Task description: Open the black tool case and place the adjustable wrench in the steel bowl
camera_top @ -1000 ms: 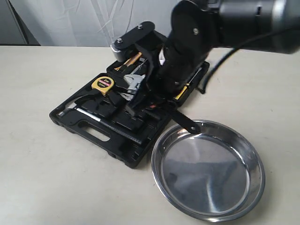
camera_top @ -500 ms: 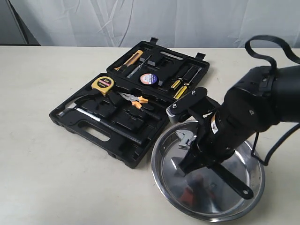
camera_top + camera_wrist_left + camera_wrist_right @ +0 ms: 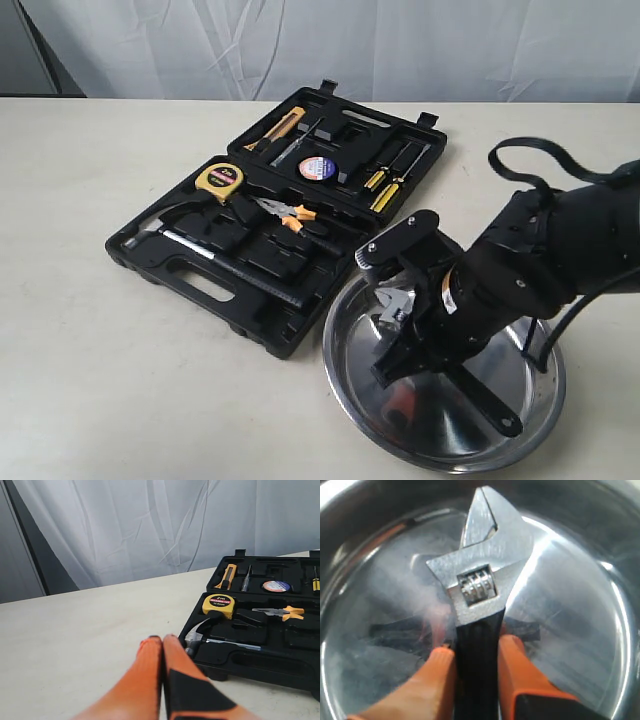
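Polished steel fills my right wrist view: the steel bowl lies under the right gripper, whose orange fingers are clamped on either side of the black handle of the adjustable wrench. The silver head points away from the camera over the bowl's floor, thumbwheel facing up. I cannot tell whether the wrench touches the metal or hangs just above it. In the exterior view the right arm leans in over the bowl and hides much of its middle, with a loop of black cable arching above the arm. The black tool case lies open flat on the pale table, its near right corner just beside the bowl's rim. Inside it I can see a yellow tape measure, orange-handled pliers, a hammer, a yellow utility knife, a round roll of tape and yellow-and-black screwdrivers. My left gripper has its orange fingers pressed together with nothing between them, well above bare table just short of the case's hammer corner. A white curtain hangs behind the table.
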{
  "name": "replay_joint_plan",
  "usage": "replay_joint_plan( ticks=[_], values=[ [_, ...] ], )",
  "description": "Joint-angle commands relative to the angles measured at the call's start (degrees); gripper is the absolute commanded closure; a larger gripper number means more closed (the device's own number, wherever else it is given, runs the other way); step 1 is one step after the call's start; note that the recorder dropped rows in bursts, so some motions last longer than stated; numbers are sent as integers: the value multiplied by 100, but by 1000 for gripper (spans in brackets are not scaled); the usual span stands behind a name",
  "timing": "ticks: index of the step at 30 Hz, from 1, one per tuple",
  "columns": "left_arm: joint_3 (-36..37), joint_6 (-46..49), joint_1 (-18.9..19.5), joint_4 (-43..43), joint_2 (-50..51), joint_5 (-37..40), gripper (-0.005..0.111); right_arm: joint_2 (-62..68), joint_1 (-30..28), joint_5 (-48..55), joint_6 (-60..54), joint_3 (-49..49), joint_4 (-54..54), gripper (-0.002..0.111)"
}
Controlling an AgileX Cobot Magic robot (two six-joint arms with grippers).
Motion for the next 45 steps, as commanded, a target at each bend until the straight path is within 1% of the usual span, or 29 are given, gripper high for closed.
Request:
replay_joint_plan(
  ticks=[1, 4, 6, 7, 11, 13, 21, 27, 36, 39, 45],
  values=[
    [-12, 2, -21, -15, 20, -26, 106, 218, -28, -131, 27, 19, -70, 109],
    [-12, 2, -21, -15, 20, -26, 106, 339, -28, -162, 27, 19, -70, 109],
    [-12, 2, -21, -15, 20, -26, 106, 397, -28, -234, 27, 19, -173, 106],
    [-12, 2, -21, -15, 20, -26, 106, 407, -28, -261, 27, 19, -202, 101],
    [-12, 2, -21, -15, 20, -26, 106, 407, -28, -392, 141, 19, -220, 77],
    [-12, 2, -21, -15, 20, -26, 106, 407, -28, -420, 153, 19, -220, 72],
    [-12, 2, -21, -15, 20, -26, 106, 303, -28, -322, 295, 19, -238, 77],
    [-12, 2, -21, -15, 20, -26, 106, -669, -28, -16, 526, 19, -296, 77],
    [-12, 2, -21, -15, 20, -26, 106, -3063, -28, 1415, 1173, 19, -899, 77],
    [-12, 2, -21, -15, 20, -26, 106, -3775, -28, 1948, 1177, 19, -776, 77],
    [-12, 2, -21, -15, 20, -26, 106, -4889, -28, 3479, 1186, 19, -135, 77]
  ],
)
